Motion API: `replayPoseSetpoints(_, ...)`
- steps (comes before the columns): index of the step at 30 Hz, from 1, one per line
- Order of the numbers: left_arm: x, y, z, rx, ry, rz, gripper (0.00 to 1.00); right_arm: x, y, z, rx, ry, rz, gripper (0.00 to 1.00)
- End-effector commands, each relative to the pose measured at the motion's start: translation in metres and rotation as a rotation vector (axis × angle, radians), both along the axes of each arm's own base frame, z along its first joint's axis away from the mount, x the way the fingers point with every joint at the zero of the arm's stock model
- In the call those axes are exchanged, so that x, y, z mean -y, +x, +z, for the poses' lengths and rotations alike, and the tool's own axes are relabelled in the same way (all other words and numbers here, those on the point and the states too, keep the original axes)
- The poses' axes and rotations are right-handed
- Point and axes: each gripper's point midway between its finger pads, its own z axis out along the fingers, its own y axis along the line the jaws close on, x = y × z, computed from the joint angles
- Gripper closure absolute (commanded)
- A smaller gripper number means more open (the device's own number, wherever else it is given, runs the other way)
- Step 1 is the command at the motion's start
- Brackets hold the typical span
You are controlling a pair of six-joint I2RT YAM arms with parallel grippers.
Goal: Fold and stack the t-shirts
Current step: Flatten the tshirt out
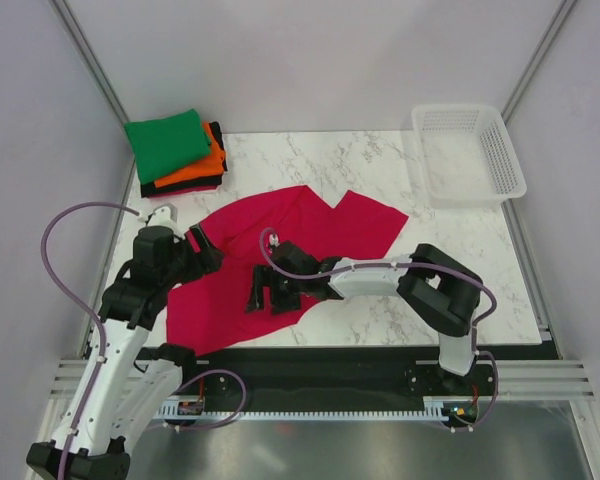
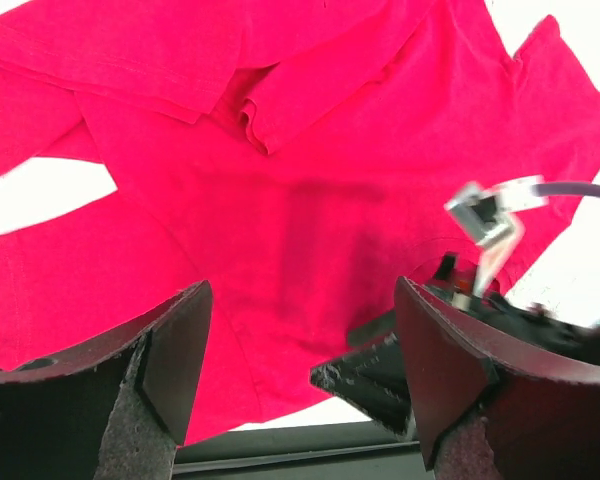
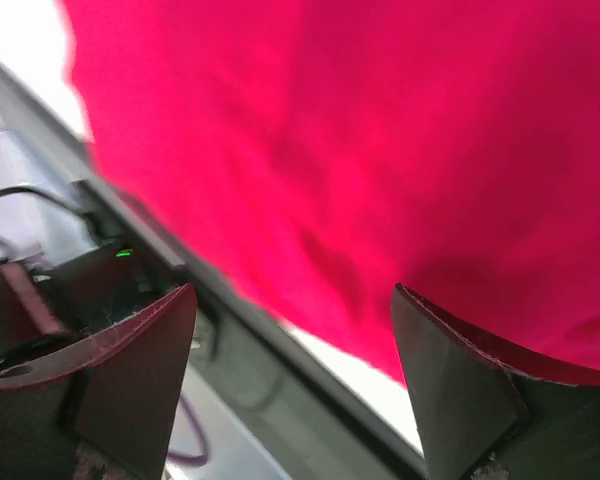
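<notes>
The crimson-pink t-shirt (image 1: pixel 310 230) lies spread and rumpled on the marble table. It fills the left wrist view (image 2: pixel 280 180) and the right wrist view (image 3: pixel 380 150). My left gripper (image 1: pixel 208 250) is open and empty over the shirt's left edge. My right gripper (image 1: pixel 270 292) is open and empty over the shirt's lower middle, near the table's front edge. A stack of folded shirts sits at the back left: green (image 1: pixel 167 143) on top, orange (image 1: pixel 202 168) under it, black (image 1: pixel 185 186) under that, crimson-pink at the bottom.
A white plastic lattice basket (image 1: pixel 468 153) stands at the back right corner. The table's front edge and a black rail (image 1: pixel 330 365) run just below the shirt. Grey walls close the sides.
</notes>
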Motion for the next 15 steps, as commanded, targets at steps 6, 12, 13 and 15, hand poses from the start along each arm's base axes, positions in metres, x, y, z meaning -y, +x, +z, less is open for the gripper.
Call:
replayPoseSetpoints(6,-0.006,0.000,0.014,0.017,-0.001,0.051,0.19,0.133,-0.020,-0.102,-0.221,-0.259,-0.175,0.14)
replayPoseSetpoints(12,0.004,0.012,0.004,-0.034,-0.026,0.029,0.23,0.222,-0.034,-0.091,-0.176,-0.391,-0.267,0.13)
replayPoseSetpoints(13,0.010,0.014,0.001,-0.045,-0.037,0.009,0.23,0.227,-0.036,-0.078,-0.156,-0.392,-0.270,0.13)
replayPoseSetpoints(15,0.020,0.023,-0.010,-0.090,-0.036,-0.013,0.25,0.225,-0.027,-0.058,-0.093,-0.381,-0.270,0.13)
